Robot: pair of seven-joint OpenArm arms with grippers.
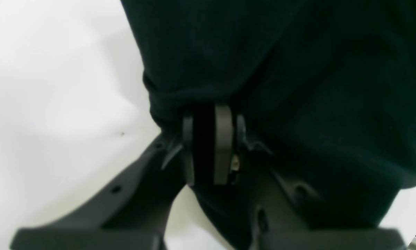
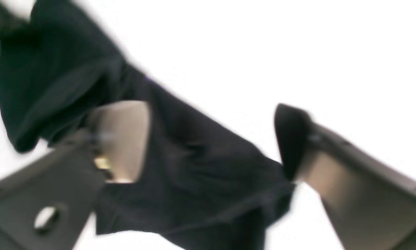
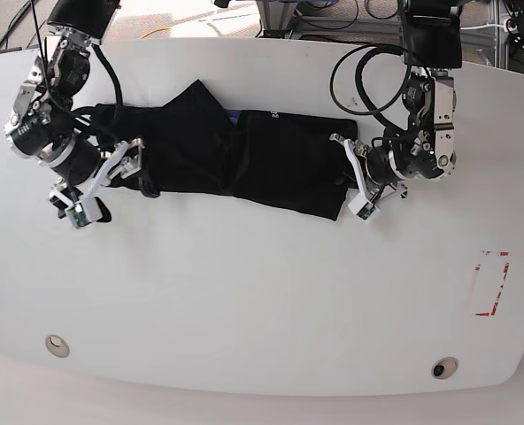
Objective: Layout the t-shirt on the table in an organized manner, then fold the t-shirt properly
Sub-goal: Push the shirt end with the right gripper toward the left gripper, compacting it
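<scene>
Left jaws: the left gripper (image 1: 208,146) is clenched on a bunched fold of the t-shirt (image 3: 244,159), at the cloth's end nearest the table's right edge in the base view.
Right jaws: the right gripper (image 2: 211,142) is released, its two fingers spread wide with black cloth lying between them; contact cannot be told through the blur.
Count: one t-shirt, two grippers, two small round holes (image 3: 57,344) near the front edge, one red tape rectangle (image 3: 490,283) toward the front right corner.
Surface: the table (image 3: 262,292) is white and smooth with rounded corners.
Room: cables and metal framing show beyond the back edge.
Position: the t-shirt lies in the back half, between the two grippers.
Long axis: it runs left to right, roughly parallel to the back edge; a purplish patch shows at its back side.
</scene>
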